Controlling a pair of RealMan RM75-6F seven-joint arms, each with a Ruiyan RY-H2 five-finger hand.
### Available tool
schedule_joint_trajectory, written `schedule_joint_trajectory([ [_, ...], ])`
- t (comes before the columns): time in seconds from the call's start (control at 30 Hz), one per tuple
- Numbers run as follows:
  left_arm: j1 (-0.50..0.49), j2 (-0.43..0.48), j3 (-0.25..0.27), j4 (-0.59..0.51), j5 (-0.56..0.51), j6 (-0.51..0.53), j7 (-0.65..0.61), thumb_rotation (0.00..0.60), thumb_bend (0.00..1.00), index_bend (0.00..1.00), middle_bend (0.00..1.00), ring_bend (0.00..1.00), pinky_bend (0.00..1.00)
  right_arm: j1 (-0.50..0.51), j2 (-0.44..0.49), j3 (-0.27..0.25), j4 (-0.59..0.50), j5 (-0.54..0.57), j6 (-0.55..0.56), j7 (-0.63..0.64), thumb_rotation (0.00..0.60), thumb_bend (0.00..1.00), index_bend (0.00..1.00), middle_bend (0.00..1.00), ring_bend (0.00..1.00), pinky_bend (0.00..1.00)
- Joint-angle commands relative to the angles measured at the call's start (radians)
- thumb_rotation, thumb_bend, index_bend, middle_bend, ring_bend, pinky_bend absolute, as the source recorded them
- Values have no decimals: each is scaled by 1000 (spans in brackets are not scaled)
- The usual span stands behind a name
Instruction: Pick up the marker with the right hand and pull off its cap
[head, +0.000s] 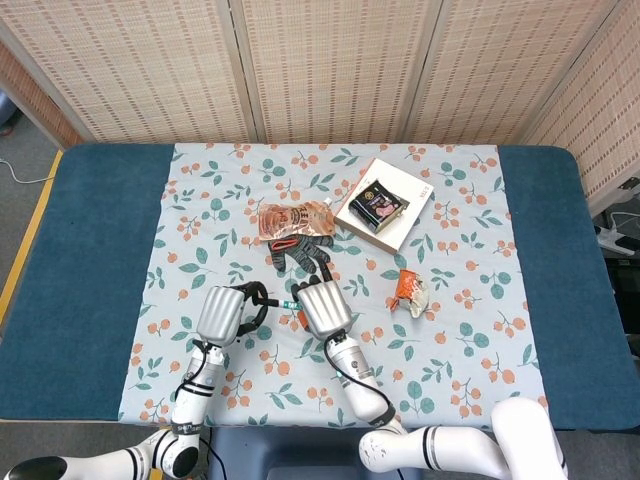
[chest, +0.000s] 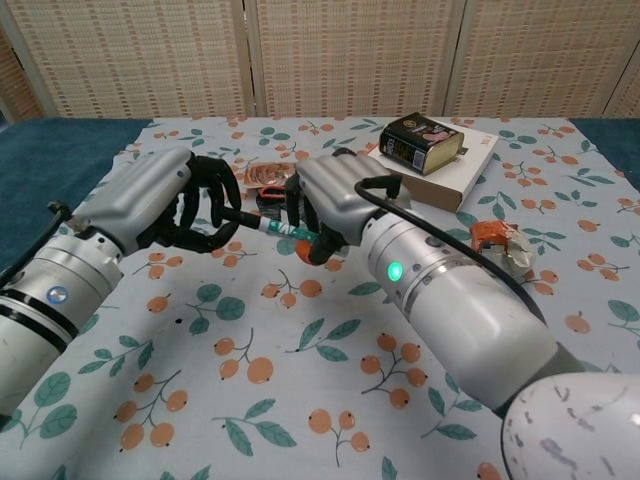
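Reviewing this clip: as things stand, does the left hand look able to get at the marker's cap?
Probably yes. The left hand is already curled around the dark cap end of the marker, while the right hand holds the barrel; nothing lies between them.

Right hand (chest: 325, 200) and left hand (chest: 175, 200) both clenched, facing.

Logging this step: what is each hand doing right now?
Left hand: fingers closed on the marker's black cap end.
Right hand: holding the marker by its body.
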Motion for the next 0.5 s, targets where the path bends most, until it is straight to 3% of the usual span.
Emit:
schedule_joint_trajectory([
  [0.03,1,-3,1,7,4,4,-10,600,754,789,880,747,998,0,-1,3,-2,-4,4,0,600,463,797,740,362,0],
  [0.5,-2,33,11,-9,12,-12,-34,600,824,809,911,764,1000,6,7,1,-9,-12,2,-39,600,462,797,740,362,0],
])
